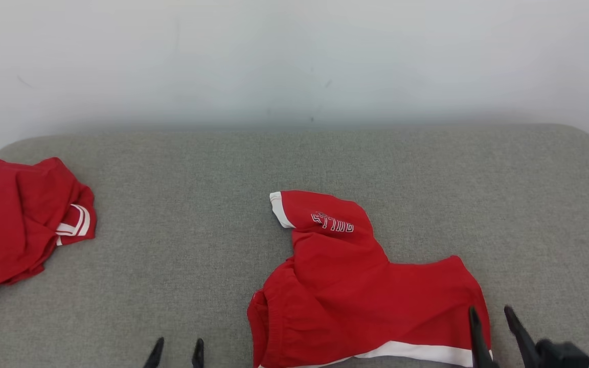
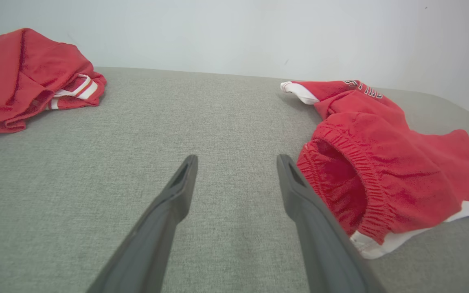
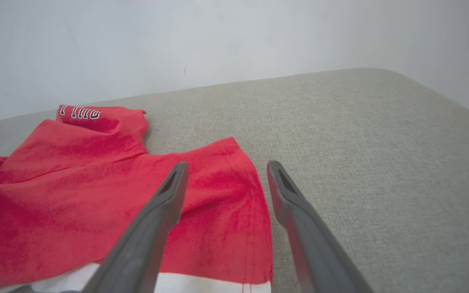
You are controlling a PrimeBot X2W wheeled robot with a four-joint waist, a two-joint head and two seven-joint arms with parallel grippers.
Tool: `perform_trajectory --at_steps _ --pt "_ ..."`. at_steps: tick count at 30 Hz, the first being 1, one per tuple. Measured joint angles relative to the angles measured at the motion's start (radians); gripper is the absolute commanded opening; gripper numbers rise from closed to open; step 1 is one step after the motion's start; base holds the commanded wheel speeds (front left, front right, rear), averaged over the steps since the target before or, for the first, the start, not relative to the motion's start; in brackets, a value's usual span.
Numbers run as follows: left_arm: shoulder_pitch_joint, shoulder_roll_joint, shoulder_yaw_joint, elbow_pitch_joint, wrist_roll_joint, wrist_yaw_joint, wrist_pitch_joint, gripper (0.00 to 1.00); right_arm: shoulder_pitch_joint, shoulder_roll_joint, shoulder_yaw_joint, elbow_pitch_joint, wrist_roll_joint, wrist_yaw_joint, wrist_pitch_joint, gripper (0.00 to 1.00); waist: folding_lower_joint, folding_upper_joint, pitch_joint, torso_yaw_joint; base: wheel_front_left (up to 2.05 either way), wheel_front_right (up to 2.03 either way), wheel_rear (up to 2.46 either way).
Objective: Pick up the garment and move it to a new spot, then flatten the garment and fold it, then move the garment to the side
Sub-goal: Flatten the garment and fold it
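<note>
The garment [image 1: 356, 296] is a pair of red shorts with white trim and lettering on one leg. It lies crumpled on the grey padded surface [image 1: 197, 179], right of centre near the front edge. My right gripper [image 1: 489, 309] is open and holds nothing, its fingers astride the right hem of the garment [image 3: 75, 183]. In the right wrist view the right gripper [image 3: 226, 167] has its left finger over the red cloth and its right finger over bare surface. My left gripper [image 1: 180, 341] is open and empty, low over the surface. In the left wrist view the left gripper [image 2: 236, 158] sits just left of the elastic waistband of the garment [image 2: 381, 171].
A second red garment [image 1: 18, 214] with white stripes lies bunched at the far left edge, also seen as the second red garment [image 2: 23, 69] in the left wrist view. A white wall [image 1: 294, 61] rises behind the surface. The surface's far corners are rounded.
</note>
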Motion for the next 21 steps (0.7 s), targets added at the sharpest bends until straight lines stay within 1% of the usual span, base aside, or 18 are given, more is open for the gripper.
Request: perform_trajectory --at_steps 3,7,9,15,18,21 --pt "0.016 0.006 -0.05 -0.001 0.008 -0.004 0.0 1.0 0.061 -0.002 0.009 -0.012 0.0 0.0 0.0 1.0 -0.0001 0.0 -0.014 0.004 0.0 0.0 0.0" --pt "0.032 0.033 -0.126 -0.005 -0.002 -0.006 0.0 1.0 0.105 -0.004 0.021 -0.019 -0.001 0.0 0.0 1.0 -0.0001 0.0 -0.015 -0.002 0.0 0.0 0.0" --pt "0.033 0.046 -0.161 -0.003 -0.007 -0.006 0.0 1.0 0.116 -0.003 0.021 -0.017 -0.002 0.0 0.0 1.0 0.0 0.0 -0.01 -0.007 0.0 0.0 0.0" --pt "0.028 0.1 -0.315 0.038 -0.017 -0.006 0.0 1.0 0.117 -0.007 0.021 0.032 -0.006 0.0 0.0 1.0 0.0 0.0 0.001 -0.02 0.0 0.0 0.0" --pt "0.007 0.115 -0.356 0.06 -0.025 -0.006 0.0 1.0 0.101 -0.004 0.018 0.053 -0.018 0.0 0.0 1.0 0.0 0.0 0.005 -0.022 0.0 0.0 0.0" --pt "-0.02 0.116 -0.37 0.081 -0.03 -0.006 0.0 1.0 0.091 -0.001 0.018 0.075 -0.022 0.0 0.0 1.0 0.0 0.0 0.005 -0.02 0.0 0.0 0.0"
